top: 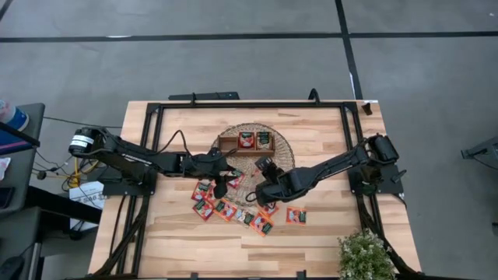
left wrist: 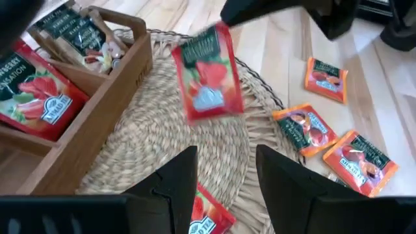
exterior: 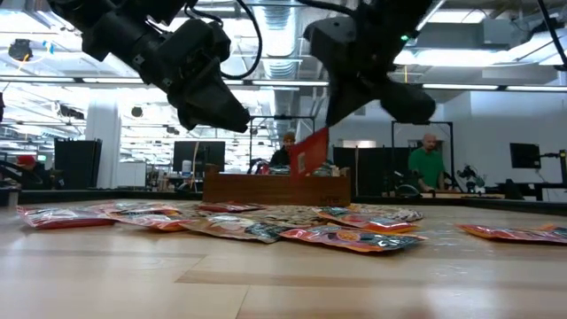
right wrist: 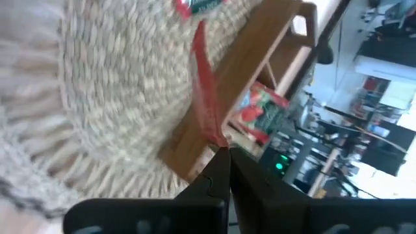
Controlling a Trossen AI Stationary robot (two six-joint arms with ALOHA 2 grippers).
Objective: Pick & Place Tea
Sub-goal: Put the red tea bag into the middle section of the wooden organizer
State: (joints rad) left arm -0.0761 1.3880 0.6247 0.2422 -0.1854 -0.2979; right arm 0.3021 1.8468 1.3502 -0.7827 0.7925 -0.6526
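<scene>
From above, the wooden bench [top: 327, 233] carries a round woven mat [top: 282, 152] with a brown wooden tray [top: 227, 145] on it; two of the tray's compartments hold sachets. Loose tea sachets [top: 226, 208] lie scattered on the bench just in front of the mat. Both arms reach toward the mat's front edge: the left pincer [top: 221, 185] from the left, the right pincer [top: 263, 187] from the right, near each other. A potted plant [top: 364, 255] stands at the bench's front right corner.

At bench height, the right pincer [exterior: 330, 120] holds one red sachet [exterior: 307, 152] in the air above the scattered ones, in front of the tray [exterior: 275, 186]. People show in the room behind.

The left wrist view shows the left pincer [left wrist: 226, 172] spread, with nothing between its fingers, and the lifted sachet [left wrist: 207, 75] hanging over the mat [left wrist: 156, 130].

In the right wrist view, the right pincer [right wrist: 222, 159] is pressed together, pinching that sachet [right wrist: 207, 104] by its edge beside the tray [right wrist: 260, 71].
</scene>
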